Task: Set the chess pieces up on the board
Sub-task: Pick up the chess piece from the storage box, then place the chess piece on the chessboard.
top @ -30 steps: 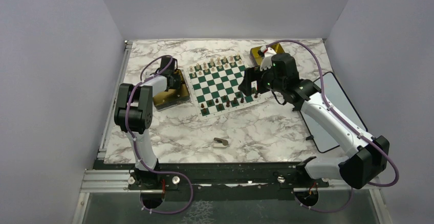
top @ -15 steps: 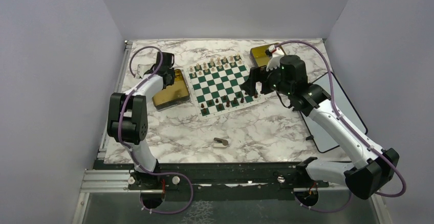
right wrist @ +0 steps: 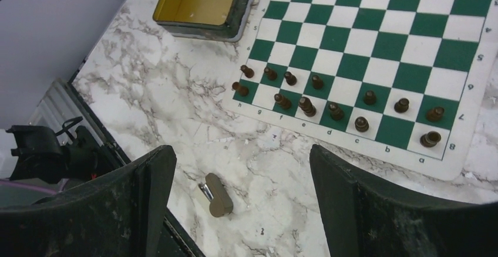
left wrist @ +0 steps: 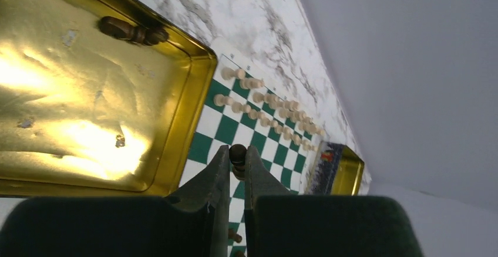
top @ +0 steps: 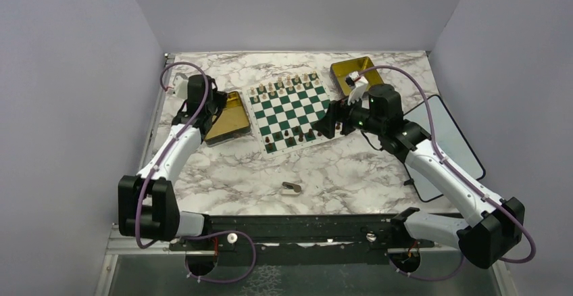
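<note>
The left gripper (left wrist: 237,155) is clamped tight on a dark pawn (left wrist: 237,150), whose round head pokes out between the two fingertips. It hangs lifted over the gold tin (left wrist: 88,110), near the rim that lies against the left edge of the board (right wrist: 376,51). One more dark piece (left wrist: 132,32) lies on its side in a far corner of that tin.

On the green and white board, the chess pieces (right wrist: 335,111) stand in the two rows nearest the arms, seven in the second row and six in the back one. The cream pieces (left wrist: 258,98) line the far two rows.

The right gripper (right wrist: 241,151) hovers at the board's right near corner with its fingers spread wide and nothing between them. Below it, on the marble table (right wrist: 176,104), a small grey metal block (right wrist: 215,194) lies well apart from the board. A second gold tin (top: 358,71) sits at the board's far right corner.
</note>
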{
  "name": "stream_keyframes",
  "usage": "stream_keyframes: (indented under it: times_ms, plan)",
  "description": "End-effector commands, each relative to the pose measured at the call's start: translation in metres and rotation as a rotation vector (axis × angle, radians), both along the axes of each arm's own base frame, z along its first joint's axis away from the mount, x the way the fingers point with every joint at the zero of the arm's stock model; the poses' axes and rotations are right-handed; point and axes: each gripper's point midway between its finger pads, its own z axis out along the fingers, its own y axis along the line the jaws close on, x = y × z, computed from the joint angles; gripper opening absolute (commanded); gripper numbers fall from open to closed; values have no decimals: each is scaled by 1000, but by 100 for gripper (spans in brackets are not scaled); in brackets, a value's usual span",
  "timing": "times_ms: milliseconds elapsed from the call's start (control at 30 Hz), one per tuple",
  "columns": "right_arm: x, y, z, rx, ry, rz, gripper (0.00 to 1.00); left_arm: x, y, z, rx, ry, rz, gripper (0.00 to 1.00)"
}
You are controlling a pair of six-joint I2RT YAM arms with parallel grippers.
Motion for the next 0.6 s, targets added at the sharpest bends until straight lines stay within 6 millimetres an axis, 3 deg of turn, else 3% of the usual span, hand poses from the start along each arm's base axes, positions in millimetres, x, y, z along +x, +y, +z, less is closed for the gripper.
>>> stream_keyframes:
  times_ms: [0,233,433,567]
  plan:
    - [3,16,34,81,-142,101,88,-13,-47,50,11,-210,-307,8]
    - [3,35,69,162,-300,225,72,-53,-109,95,-26,-396,-591,7]
    - [11,45,65,193,-361,254,63,-94,-175,123,-69,-491,-802,6]
    - [17,53,63,195,-352,259,59,-114,-206,131,-94,-528,-906,6]
